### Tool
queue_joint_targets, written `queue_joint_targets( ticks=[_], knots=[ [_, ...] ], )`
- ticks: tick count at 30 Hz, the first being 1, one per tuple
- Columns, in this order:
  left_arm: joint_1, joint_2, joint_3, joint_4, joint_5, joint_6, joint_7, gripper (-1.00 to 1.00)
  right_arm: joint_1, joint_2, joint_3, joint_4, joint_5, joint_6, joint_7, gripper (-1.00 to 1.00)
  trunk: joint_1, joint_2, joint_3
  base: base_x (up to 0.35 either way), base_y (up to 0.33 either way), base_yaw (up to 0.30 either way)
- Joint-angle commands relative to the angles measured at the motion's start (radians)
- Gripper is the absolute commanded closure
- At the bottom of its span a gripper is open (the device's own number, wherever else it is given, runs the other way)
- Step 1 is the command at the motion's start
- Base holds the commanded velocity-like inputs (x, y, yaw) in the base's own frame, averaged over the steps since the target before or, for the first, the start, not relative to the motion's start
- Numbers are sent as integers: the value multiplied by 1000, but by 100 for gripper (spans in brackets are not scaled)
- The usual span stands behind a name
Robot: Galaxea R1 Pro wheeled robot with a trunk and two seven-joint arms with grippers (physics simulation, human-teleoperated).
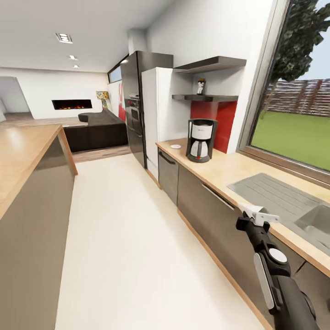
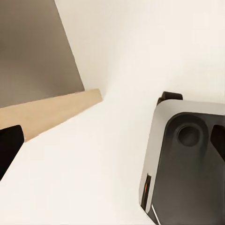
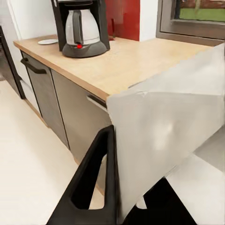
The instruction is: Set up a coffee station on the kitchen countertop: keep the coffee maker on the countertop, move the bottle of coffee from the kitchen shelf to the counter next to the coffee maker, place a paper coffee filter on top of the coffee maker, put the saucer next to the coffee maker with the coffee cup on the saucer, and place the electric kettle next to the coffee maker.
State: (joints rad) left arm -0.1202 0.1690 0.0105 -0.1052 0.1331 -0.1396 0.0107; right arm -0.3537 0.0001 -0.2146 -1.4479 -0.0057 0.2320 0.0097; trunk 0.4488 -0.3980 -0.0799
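The black-and-white coffee maker (image 1: 200, 140) (image 3: 80, 27) stands on the kitchen countertop (image 1: 238, 167) (image 3: 126, 63) near its far end. Left of it lies the white saucer (image 1: 175, 146) (image 3: 48, 41). On the thin black kitchen shelf (image 1: 206, 97) above stands the bottle of coffee (image 1: 201, 86). My right gripper (image 1: 255, 216) (image 3: 126, 183) hovers at the counter's front edge by the sink, shut on the white paper coffee filter (image 1: 257, 212) (image 3: 164, 126), which hides one finger. One black fingertip (image 2: 7, 145) of my left gripper sits at the edge of the left wrist view, over the floor.
A steel sink (image 1: 316, 220) and drainboard (image 1: 275, 192) lie in the counter beside my right arm. The wooden island (image 1: 27, 151) (image 2: 47, 112) borders the white aisle floor (image 1: 128, 238) on the left. A white fridge (image 1: 156, 110) and dark oven column (image 1: 135, 105) stand past the counter. My base (image 2: 187, 164) shows below.
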Motion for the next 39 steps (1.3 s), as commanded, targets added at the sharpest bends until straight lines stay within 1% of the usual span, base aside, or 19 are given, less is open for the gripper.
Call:
queue_joint_targets(
  ticks=[1,19,34,39],
  knots=[
    [-1,0,0,1,7,-3,0,-100,-1,0,-1,-2,0,6,-7,100,1,-2,-2,338,0,76],
    [-1,1,2,-1,7,-5,0,-100,-1,0,-1,-2,1,7,-7,100,1,-2,-2,338,-3,5],
    [-1,0,3,-1,7,-5,-1,-100,-1,0,0,-2,0,7,-5,100,1,-2,-2,315,156,0],
    [0,0,3,0,7,-6,-2,-100,-1,0,0,-2,0,7,-5,100,1,-2,-2,309,172,163]
  ],
)
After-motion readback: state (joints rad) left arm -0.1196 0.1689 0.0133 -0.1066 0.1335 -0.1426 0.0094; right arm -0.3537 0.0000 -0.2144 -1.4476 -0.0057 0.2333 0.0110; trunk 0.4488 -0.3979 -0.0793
